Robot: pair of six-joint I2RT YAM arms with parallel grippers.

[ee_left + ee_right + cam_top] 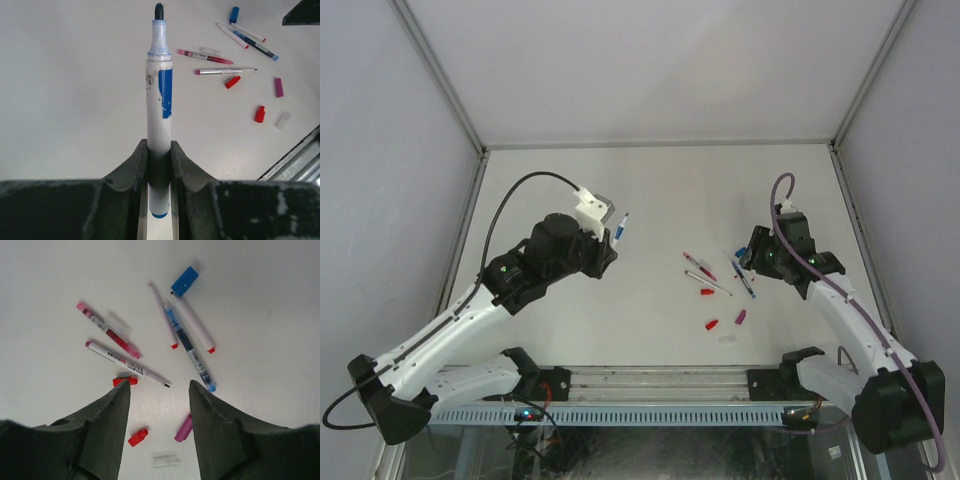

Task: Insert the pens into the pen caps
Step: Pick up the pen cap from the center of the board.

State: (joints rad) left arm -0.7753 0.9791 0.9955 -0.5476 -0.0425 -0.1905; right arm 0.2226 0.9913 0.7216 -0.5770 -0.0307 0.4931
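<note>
The left claw [159,146] is clamped narrow on the lower barrel of a blue pen [160,95], with the bare tip pointing out and away, I'd guess so a cap can be pushed straight on. That arm is raised off the table [650,190], its wrist reaching toward the middle. The right claw [159,390] hangs with jaws apart and nothing between them, above the loose pens [112,335] and caps [137,437]. The blue cap [184,281] lies just beyond and is likely its pick.
</note>
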